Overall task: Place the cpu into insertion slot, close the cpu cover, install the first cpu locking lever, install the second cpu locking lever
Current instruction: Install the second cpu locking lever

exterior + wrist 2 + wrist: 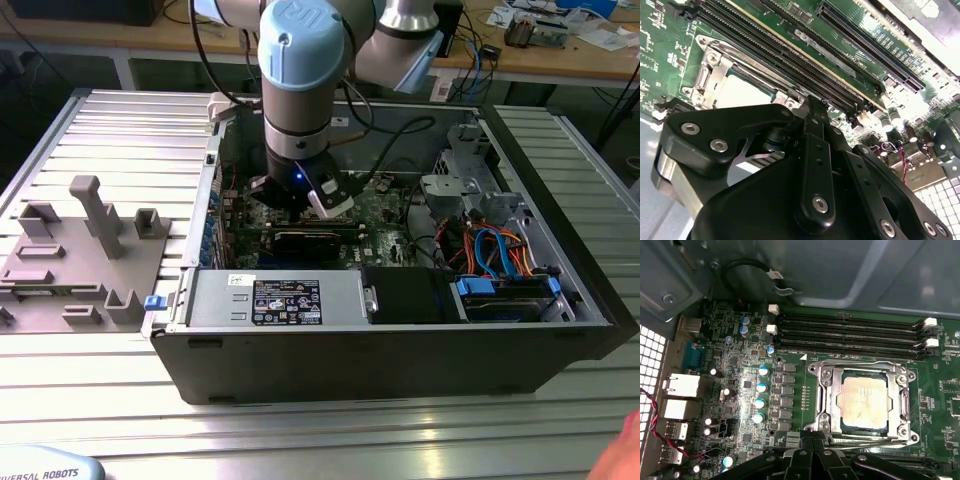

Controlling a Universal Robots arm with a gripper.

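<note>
Black gripper linkages (815, 165) are seen closest in the second wrist view, just above the cpu (742, 92); the fingers are closed with nothing between them. Within the first wrist view, the cpu (863, 399) is seated in the insertion slot (826, 396), with the cpu cover (863, 369) lowered around it, beside the memory slots (850, 335). From the exterior view, the arm (300, 90) is lowered into the open computer case (400, 350).

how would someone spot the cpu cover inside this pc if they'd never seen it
Start at the green motherboard in the open case, then find the four long black memory slots. Right beside them lies the cpu cover: a silvery square metal frame lying flat around the dull metal cpu, the only shiny frame among dark components.
</note>
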